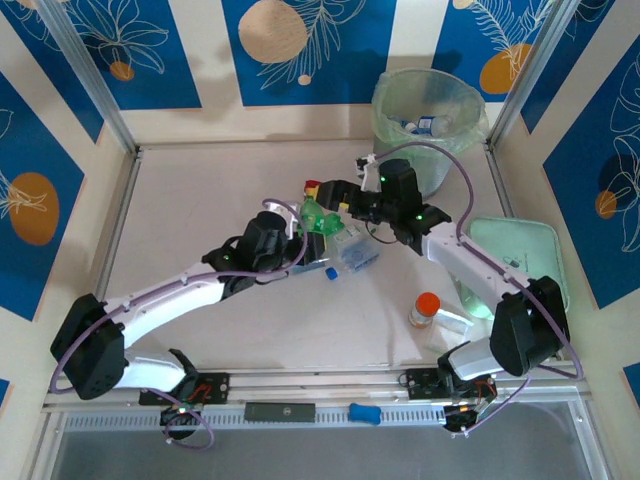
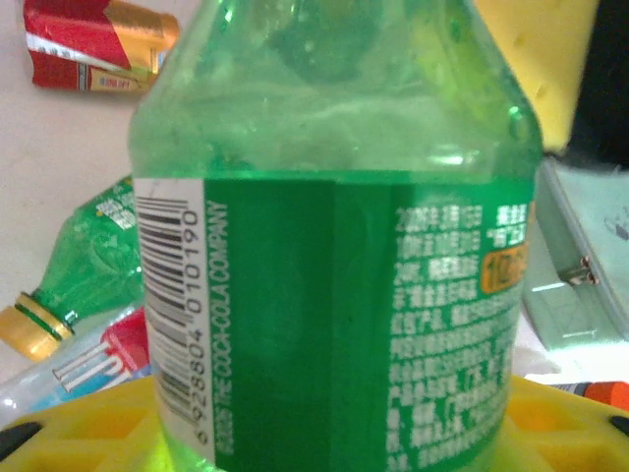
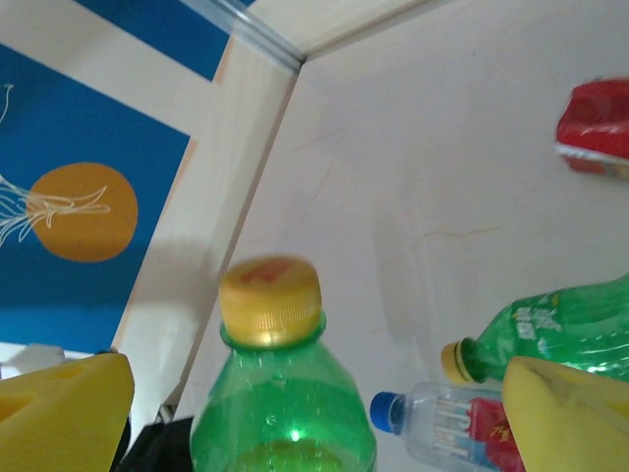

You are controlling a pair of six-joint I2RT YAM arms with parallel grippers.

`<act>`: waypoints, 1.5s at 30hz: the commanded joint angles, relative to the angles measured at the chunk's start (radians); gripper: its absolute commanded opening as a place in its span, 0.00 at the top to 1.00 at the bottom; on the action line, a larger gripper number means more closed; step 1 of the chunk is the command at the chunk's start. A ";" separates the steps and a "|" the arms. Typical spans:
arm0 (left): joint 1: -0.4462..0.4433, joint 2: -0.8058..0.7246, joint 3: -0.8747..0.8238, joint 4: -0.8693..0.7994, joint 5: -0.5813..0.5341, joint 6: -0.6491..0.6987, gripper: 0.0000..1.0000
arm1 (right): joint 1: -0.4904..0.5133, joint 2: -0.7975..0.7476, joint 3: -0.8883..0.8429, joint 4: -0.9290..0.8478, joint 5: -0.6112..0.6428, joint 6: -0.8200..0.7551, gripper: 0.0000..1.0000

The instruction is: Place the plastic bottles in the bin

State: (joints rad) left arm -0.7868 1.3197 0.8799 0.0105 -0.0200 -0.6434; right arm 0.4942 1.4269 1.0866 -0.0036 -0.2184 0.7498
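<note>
Clamping green bottle (image 2: 334,197) w/ L hand (image 2: 319,433); R hand (image 3: 314,413) apart, flanking its neck; red-gold bottle (image 2: 98,44), blue-cap bottle (image 3: 442,428) close by.

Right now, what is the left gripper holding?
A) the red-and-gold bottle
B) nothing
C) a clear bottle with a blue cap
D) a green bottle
D: the left gripper is shut on the green bottle, which stands close up in the left wrist view with its green label and barcode facing the camera.
</note>
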 commanded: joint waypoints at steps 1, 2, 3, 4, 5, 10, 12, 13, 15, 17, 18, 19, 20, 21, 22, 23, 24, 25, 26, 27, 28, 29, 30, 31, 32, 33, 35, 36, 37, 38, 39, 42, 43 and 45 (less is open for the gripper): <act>0.022 -0.027 -0.005 0.052 0.000 -0.013 0.49 | 0.026 0.029 0.009 0.050 -0.063 0.021 0.06; 0.029 -0.033 -0.010 0.051 0.001 -0.012 0.49 | 0.034 0.037 0.007 0.068 -0.080 0.026 0.07; 0.034 -0.038 -0.015 0.049 0.000 -0.013 0.50 | 0.040 0.044 0.006 0.082 -0.096 0.030 0.08; 0.040 -0.043 -0.023 0.046 0.002 -0.017 0.49 | 0.048 0.054 0.008 0.089 -0.112 0.031 0.10; 0.045 -0.051 -0.029 0.047 0.003 -0.020 0.49 | 0.055 0.064 0.016 0.092 -0.127 0.027 0.11; 0.065 -0.075 -0.057 0.054 0.009 -0.029 0.50 | 0.088 0.115 0.049 0.083 -0.164 0.015 0.15; 0.066 -0.079 -0.063 0.058 0.014 -0.030 0.49 | 0.096 0.138 0.062 0.083 -0.175 0.020 0.17; 0.067 -0.079 -0.065 0.061 0.017 -0.030 0.50 | 0.100 0.149 0.069 0.084 -0.181 0.023 0.18; 0.068 -0.080 -0.067 0.069 0.028 -0.027 0.50 | 0.106 0.168 0.078 0.090 -0.189 0.028 0.19; 0.069 -0.081 -0.071 0.081 0.045 -0.025 0.50 | 0.110 0.184 0.088 0.093 -0.190 0.028 0.20; 0.069 -0.080 -0.073 0.087 0.051 -0.024 0.50 | 0.112 0.189 0.093 0.093 -0.192 0.028 0.20; 0.069 -0.081 -0.074 0.091 0.058 -0.024 0.50 | 0.112 0.194 0.097 0.091 -0.192 0.028 0.22; 0.069 -0.082 -0.076 0.094 0.062 -0.024 0.50 | 0.114 0.198 0.101 0.091 -0.191 0.026 0.23; 0.070 -0.086 -0.079 0.094 0.063 -0.025 0.50 | 0.114 0.202 0.104 0.090 -0.191 0.025 0.24; 0.069 -0.088 -0.083 0.094 0.062 -0.025 0.50 | 0.113 0.204 0.104 0.090 -0.190 0.026 0.27; 0.069 -0.093 -0.086 0.094 0.059 -0.026 0.50 | 0.113 0.206 0.105 0.089 -0.192 0.025 0.30; 0.069 -0.098 -0.090 0.094 0.055 -0.026 0.50 | 0.113 0.206 0.105 0.089 -0.191 0.024 0.33; 0.069 -0.101 -0.094 0.094 0.051 -0.026 0.50 | 0.114 0.208 0.105 0.088 -0.191 0.023 0.35; 0.069 -0.106 -0.097 0.095 0.047 -0.028 0.50 | 0.113 0.208 0.105 0.089 -0.191 0.023 0.39; 0.069 -0.108 -0.100 0.095 0.045 -0.028 0.49 | 0.113 0.207 0.103 0.088 -0.192 0.023 0.41; 0.069 -0.110 -0.101 0.097 0.045 -0.028 0.49 | 0.113 0.207 0.104 0.087 -0.191 0.022 0.43; 0.069 -0.110 -0.102 0.096 0.045 -0.030 0.47 | 0.113 0.205 0.102 0.087 -0.189 0.022 0.44; 0.070 -0.110 -0.102 0.095 0.045 -0.031 0.45 | 0.113 0.204 0.101 0.087 -0.187 0.022 0.45; 0.070 -0.108 -0.102 0.095 0.047 -0.032 0.41 | 0.113 0.203 0.099 0.088 -0.184 0.021 0.45; 0.070 -0.109 -0.102 0.095 0.048 -0.036 0.37 | 0.113 0.202 0.098 0.087 -0.183 0.020 0.46; 0.071 -0.109 -0.102 0.094 0.048 -0.037 0.33 | 0.113 0.200 0.097 0.085 -0.180 0.018 0.47; 0.071 -0.110 -0.102 0.087 0.042 -0.043 0.19 | 0.110 0.197 0.099 0.071 -0.165 0.008 0.47; 0.070 -0.113 -0.103 0.082 0.036 -0.048 0.13 | 0.109 0.195 0.102 0.056 -0.150 0.000 0.48; 0.072 -0.117 -0.105 0.077 0.028 -0.052 0.08 | 0.106 0.195 0.110 0.027 -0.127 -0.007 0.48; 0.073 -0.122 -0.110 0.073 0.020 -0.056 0.05 | 0.101 0.194 0.117 -0.002 -0.103 -0.012 0.50; 0.076 -0.129 -0.115 0.069 0.011 -0.059 0.04 | 0.096 0.193 0.121 -0.024 -0.084 -0.015 0.50; 0.082 -0.155 -0.138 0.048 -0.042 -0.074 0.00 | 0.073 0.181 0.131 -0.094 -0.014 -0.024 0.50; 0.087 -0.168 -0.148 0.029 -0.073 -0.082 0.00 | 0.061 0.177 0.135 -0.122 0.010 -0.028 0.51; 0.096 -0.192 -0.166 -0.011 -0.139 -0.104 0.00 | 0.036 0.166 0.140 -0.168 0.050 -0.032 0.50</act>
State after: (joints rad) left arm -0.7113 1.1683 0.7410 0.0532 -0.0555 -0.7128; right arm 0.5591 1.6264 1.1950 -0.0673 -0.2535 0.7433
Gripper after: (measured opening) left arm 0.996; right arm 0.602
